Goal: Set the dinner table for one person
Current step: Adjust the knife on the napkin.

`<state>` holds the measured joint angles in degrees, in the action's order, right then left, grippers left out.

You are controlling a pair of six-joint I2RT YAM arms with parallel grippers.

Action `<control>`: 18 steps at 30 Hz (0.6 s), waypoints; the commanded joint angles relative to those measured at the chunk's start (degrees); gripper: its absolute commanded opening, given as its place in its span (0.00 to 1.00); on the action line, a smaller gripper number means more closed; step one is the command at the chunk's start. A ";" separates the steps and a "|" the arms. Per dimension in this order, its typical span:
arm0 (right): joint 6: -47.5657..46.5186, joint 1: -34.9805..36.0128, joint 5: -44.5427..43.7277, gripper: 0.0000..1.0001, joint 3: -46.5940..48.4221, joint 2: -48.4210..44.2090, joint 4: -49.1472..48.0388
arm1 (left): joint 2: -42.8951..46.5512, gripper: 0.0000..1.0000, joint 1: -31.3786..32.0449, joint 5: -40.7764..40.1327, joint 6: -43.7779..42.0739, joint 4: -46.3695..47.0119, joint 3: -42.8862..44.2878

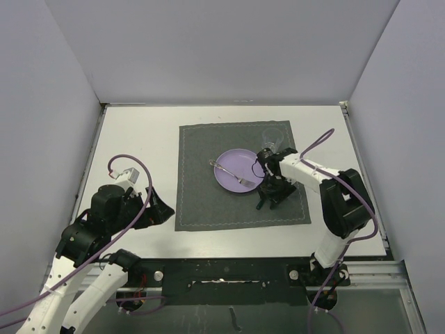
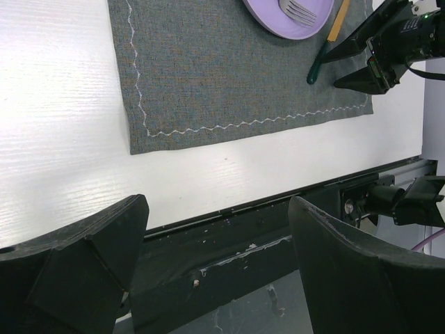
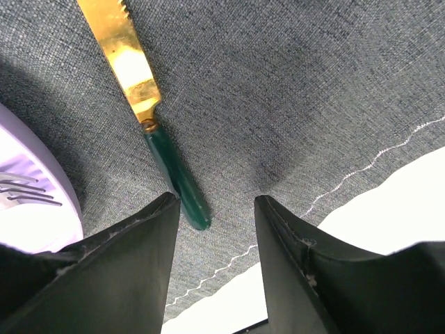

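Knife-placing step looks under way: right gripper is closing on the knife, lying on the mat beside the plate, middle of the table. Left gripper is idling wide open. Next I'm guessing the knife, needing a low pinch.

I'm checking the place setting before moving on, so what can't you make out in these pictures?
Knife: top view, hidden under the right gripper; right wrist view, blade tip cut off by the top edge.
Fork: left wrist view, handle cut off by the top edge.
Glass: top view, too faint to tell whether it holds anything.
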<state>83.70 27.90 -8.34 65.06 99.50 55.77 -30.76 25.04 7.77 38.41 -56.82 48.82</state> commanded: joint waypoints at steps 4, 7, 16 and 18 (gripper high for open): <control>-0.71 0.18 -0.01 0.46 2.16 1.50 -1.25 | 0.54 0.82 -0.12 0.21 0.17 1.40 2.34; -0.99 0.15 -0.01 0.45 3.77 2.89 -0.79 | 0.54 0.82 -0.16 0.16 0.17 1.29 2.38; -1.48 0.09 0.84 0.39 6.04 6.65 -1.50 | 0.49 0.82 -0.10 0.21 0.08 1.09 2.60; -1.36 0.07 1.16 0.37 5.56 6.91 -2.01 | 0.38 0.82 -0.08 0.18 0.09 1.10 2.68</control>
<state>82.65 27.90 -7.62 69.34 106.04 54.11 -30.76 25.04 7.77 38.41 -56.86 48.82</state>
